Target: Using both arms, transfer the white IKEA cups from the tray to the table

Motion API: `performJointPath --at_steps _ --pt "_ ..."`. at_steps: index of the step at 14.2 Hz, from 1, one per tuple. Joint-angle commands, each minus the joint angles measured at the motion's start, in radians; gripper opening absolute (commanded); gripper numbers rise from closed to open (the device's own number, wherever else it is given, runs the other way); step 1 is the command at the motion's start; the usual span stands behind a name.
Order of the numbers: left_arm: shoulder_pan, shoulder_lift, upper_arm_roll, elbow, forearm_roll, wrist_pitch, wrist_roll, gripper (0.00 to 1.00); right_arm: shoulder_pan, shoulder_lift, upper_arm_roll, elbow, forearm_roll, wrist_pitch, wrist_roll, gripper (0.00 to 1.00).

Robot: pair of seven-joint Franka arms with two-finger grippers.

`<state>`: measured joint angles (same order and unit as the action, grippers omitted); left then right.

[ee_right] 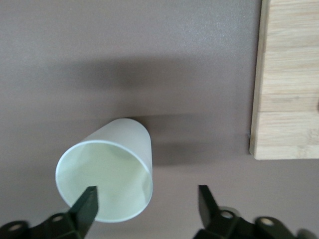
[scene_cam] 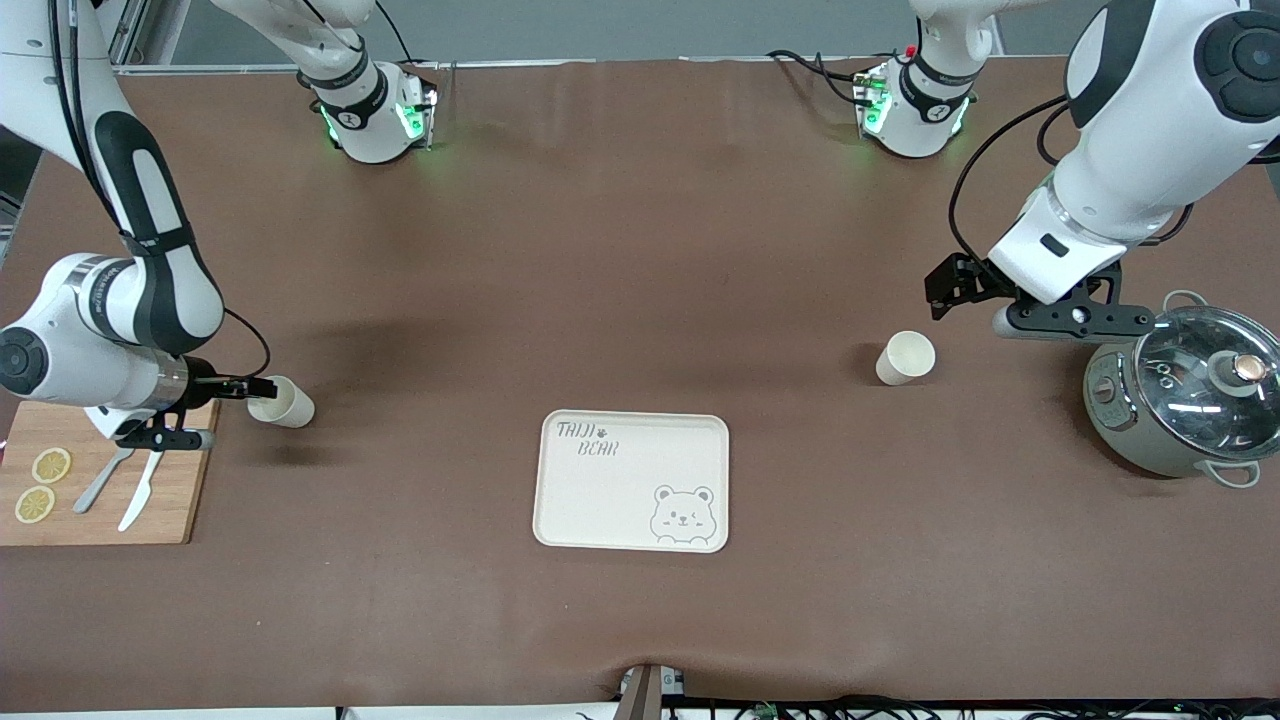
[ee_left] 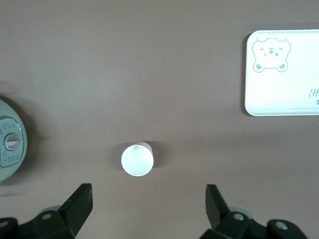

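Two small white IKEA cups stand upright on the brown table. One cup (scene_cam: 281,401) is toward the right arm's end, beside a wooden board. My right gripper (scene_cam: 228,410) is open and low over it. In the right wrist view one finger is over the cup's (ee_right: 107,172) mouth and the other is outside it, so the gripper (ee_right: 147,196) straddles the rim without gripping. The other cup (scene_cam: 906,357) stands toward the left arm's end. My left gripper (scene_cam: 1010,303) is open and empty, up in the air beside it. In the left wrist view that cup (ee_left: 137,159) lies ahead of the open gripper (ee_left: 148,196).
A cream bear-printed tray (scene_cam: 620,500) lies mid-table, nearer the front camera than both cups; it also shows in the left wrist view (ee_left: 284,89). A lidded pot (scene_cam: 1190,395) stands at the left arm's end. The wooden board (scene_cam: 170,500) holds lemon slices, a fork and a knife.
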<state>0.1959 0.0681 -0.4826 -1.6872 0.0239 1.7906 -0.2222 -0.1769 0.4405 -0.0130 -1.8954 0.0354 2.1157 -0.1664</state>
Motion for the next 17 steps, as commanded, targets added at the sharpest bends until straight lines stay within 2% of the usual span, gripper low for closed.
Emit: performJointPath --at_steps 1,3,5,7,8,10,11,14,17 --pt "0.004 0.013 -0.007 0.047 -0.009 -0.027 -0.014 1.0 -0.023 -0.028 0.021 0.057 -0.015 -0.098 0.005 1.0" --pt "0.007 0.007 -0.007 0.057 -0.009 -0.03 -0.014 1.0 -0.016 -0.029 0.025 0.1 -0.015 -0.176 0.005 1.0" --pt "0.007 0.006 -0.004 0.06 -0.004 -0.049 -0.013 1.0 0.0 -0.026 0.027 0.188 -0.015 -0.255 0.008 1.0" --pt "-0.01 -0.001 0.021 0.06 0.002 -0.059 0.004 1.0 -0.001 -0.02 0.027 0.229 -0.006 -0.255 0.007 1.0" --pt "-0.054 -0.002 0.08 0.06 0.004 -0.065 0.015 1.0 0.002 -0.022 0.027 0.252 -0.015 -0.256 0.001 1.0" --pt "-0.198 -0.016 0.267 0.06 -0.005 -0.083 0.061 1.0 0.003 -0.019 0.033 0.309 -0.012 -0.29 -0.005 1.0" --pt "-0.211 -0.017 0.297 0.06 -0.01 -0.085 0.078 1.0 0.01 -0.017 0.038 0.343 -0.012 -0.324 -0.004 1.0" --pt "-0.219 -0.019 0.309 0.061 -0.012 -0.085 0.098 1.0 0.057 -0.008 0.041 0.467 -0.051 -0.419 -0.005 1.0" --pt "-0.236 -0.017 0.332 0.069 -0.01 -0.085 0.177 1.0 0.106 -0.019 0.039 0.489 -0.045 -0.448 -0.005 1.0"
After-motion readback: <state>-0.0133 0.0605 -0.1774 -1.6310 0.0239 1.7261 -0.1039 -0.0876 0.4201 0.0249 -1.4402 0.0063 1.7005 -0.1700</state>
